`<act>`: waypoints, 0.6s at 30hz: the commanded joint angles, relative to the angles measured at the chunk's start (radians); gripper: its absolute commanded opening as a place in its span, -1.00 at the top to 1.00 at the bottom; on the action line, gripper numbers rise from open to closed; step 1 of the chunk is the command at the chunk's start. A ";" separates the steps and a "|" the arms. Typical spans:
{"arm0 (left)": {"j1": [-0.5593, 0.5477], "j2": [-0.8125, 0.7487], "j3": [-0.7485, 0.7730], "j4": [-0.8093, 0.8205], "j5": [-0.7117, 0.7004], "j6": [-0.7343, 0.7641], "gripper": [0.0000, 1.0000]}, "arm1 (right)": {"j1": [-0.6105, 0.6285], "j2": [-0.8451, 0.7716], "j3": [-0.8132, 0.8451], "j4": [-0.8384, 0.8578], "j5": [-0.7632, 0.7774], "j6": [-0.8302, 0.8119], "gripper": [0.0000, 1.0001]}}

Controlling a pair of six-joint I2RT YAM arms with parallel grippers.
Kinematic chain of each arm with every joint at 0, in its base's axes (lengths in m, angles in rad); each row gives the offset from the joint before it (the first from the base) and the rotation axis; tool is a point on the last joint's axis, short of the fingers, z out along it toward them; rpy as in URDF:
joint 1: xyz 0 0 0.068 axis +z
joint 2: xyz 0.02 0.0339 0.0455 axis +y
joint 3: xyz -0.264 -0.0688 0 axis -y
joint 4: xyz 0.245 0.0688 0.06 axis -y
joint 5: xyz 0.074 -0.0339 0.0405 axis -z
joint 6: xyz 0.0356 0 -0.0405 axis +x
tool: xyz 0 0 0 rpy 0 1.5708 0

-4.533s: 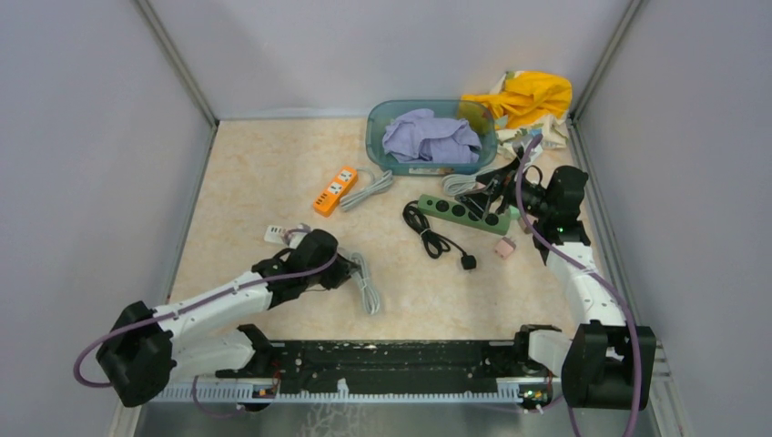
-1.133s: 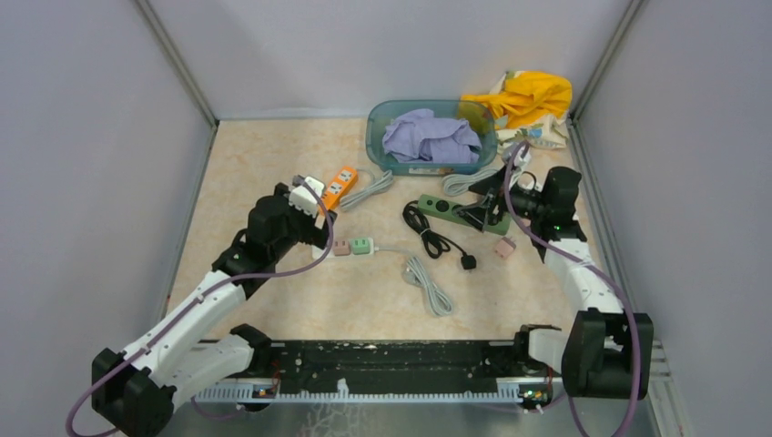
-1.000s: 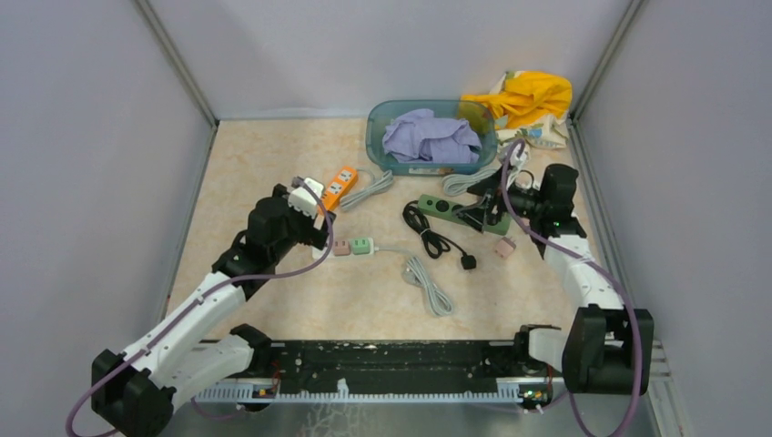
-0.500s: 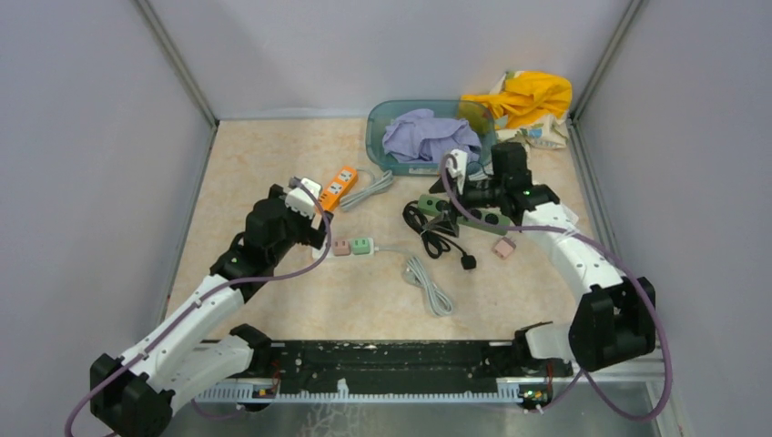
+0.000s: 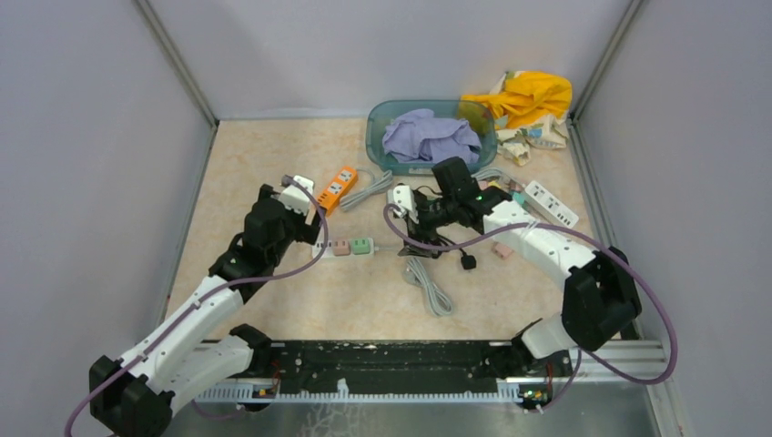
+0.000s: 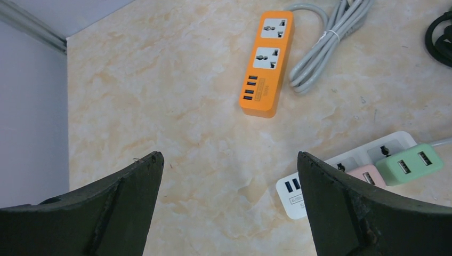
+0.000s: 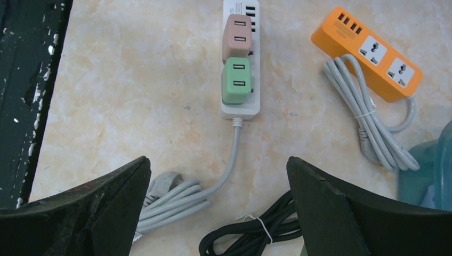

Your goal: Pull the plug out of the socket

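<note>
Hovering with the left fingers (image 6: 133,184) spread wide and empty above the desk (image 6: 176,106), just beside the USB end of the white strip (image 6: 296,194). Lying further back, the orange strip (image 6: 266,58), with nothing plugged in. Sitting side by side in the white strip, mid-desk between both arms: the pink plug (image 7: 237,34) and the green plug (image 7: 236,80). Hanging over the strip's grey cord (image 7: 176,200) with the right fingers (image 7: 320,192) spread too, gripping nothing.

Judging this as the approach: pinning the strip flat with one side, pinching one plug across its flanks with the other, pulling straight out without twisting.

Hiding from view: the prongs, and which plug is meant. Being cut off by a finger in the left wrist view: the strip's near edge.
</note>
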 commanded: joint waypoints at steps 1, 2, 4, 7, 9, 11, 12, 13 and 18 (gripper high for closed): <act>0.024 -0.013 -0.004 0.010 -0.052 -0.029 -1.00 | 0.057 0.019 0.060 0.054 0.058 -0.037 -0.98; 0.038 -0.009 0.001 0.006 -0.039 -0.042 -1.00 | 0.070 0.025 0.061 0.059 0.069 -0.036 -0.98; 0.082 -0.001 0.013 -0.002 0.009 -0.087 -1.00 | 0.086 0.039 0.066 0.071 0.090 -0.034 -0.98; 0.196 0.012 0.036 -0.018 0.152 -0.159 -1.00 | 0.105 0.061 0.076 0.099 0.112 -0.015 -0.98; 0.267 0.027 0.056 -0.030 0.227 -0.205 -1.00 | 0.111 0.076 0.088 0.115 0.115 0.001 -0.98; 0.308 0.040 0.072 -0.045 0.258 -0.234 -1.00 | 0.116 0.089 0.096 0.129 0.122 0.011 -0.98; 0.317 0.043 0.075 -0.050 0.262 -0.237 -1.00 | 0.119 0.095 0.100 0.134 0.128 0.013 -0.98; 0.319 0.044 0.077 -0.051 0.263 -0.234 -1.00 | 0.123 0.101 0.104 0.138 0.136 0.015 -0.98; 0.320 0.037 0.072 -0.049 0.262 -0.227 -1.00 | 0.138 0.131 0.120 0.154 0.160 0.023 -0.98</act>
